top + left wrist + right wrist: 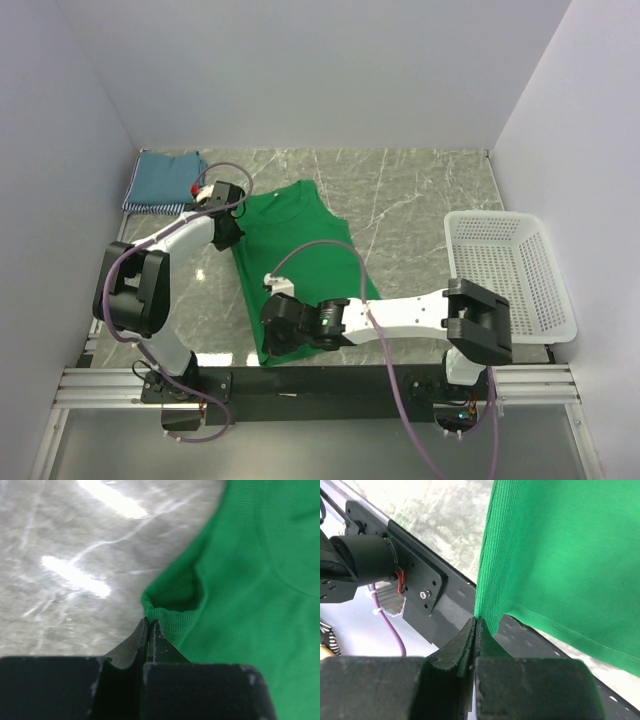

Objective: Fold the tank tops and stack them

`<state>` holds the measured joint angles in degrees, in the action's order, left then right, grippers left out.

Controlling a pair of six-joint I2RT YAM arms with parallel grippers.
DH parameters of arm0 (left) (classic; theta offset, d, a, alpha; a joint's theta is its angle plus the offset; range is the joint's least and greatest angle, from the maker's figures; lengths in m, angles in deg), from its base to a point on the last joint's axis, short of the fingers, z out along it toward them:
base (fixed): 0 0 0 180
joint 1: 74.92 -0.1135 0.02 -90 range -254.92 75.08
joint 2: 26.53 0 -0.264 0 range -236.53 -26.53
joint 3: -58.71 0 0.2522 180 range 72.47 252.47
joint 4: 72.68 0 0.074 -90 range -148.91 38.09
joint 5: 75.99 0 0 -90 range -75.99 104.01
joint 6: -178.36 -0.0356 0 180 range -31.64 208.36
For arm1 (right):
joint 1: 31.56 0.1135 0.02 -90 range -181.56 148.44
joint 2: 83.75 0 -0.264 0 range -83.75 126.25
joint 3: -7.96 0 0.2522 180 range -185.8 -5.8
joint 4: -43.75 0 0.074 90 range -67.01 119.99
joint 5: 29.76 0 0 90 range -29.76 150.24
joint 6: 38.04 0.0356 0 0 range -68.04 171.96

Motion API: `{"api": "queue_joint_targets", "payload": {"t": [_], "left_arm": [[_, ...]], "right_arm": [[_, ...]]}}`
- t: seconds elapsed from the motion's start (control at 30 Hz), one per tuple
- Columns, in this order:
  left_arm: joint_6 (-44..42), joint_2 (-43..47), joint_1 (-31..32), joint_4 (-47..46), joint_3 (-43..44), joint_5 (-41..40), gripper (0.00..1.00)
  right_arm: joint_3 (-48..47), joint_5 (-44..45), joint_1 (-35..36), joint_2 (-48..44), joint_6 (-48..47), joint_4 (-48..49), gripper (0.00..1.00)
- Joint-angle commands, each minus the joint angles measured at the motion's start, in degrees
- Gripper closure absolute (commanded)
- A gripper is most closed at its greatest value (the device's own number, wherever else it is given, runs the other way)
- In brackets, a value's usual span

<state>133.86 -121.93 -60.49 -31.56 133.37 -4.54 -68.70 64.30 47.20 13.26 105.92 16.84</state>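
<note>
Spread flat on the grey table (420, 190), a bit left of the middle: the green tank top (300, 250), neck hole at the far end. Pinched at its left armpit by the left gripper (149, 625), jaws squeezed tight on the cloth. Pinched at its near left bottom corner by the right gripper (475, 622), also tight on the cloth, close to the black rail (330, 380). Folded in the far left corner: the teal-blue tank top (165, 175), on top of the striped tank top (150, 205). Off to the right, well apart: a white basket (510, 265).
</note>
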Motion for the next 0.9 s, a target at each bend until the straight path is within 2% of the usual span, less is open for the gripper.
{"api": "queue_joint_targets", "payload": {"t": [0.0,0.43,0.87], "left_arm": [[-0.5,0.65,1.82,-1.25,4.04,1.06,0.99],[1.35,-5.67,8.15,-0.2,13.0,0.79,0.99],[2.32,-13.5,13.24,0.77,20.22,0.53,0.99]], "right_arm": [[3.29,1.66,-0.89,-3.84,0.89,1.98,1.0],[14.2,5.96,-4.05,-13.07,3.61,2.07,1.0],[21.93,7.98,-5.64,-17.56,5.37,2.42,1.0]]}}
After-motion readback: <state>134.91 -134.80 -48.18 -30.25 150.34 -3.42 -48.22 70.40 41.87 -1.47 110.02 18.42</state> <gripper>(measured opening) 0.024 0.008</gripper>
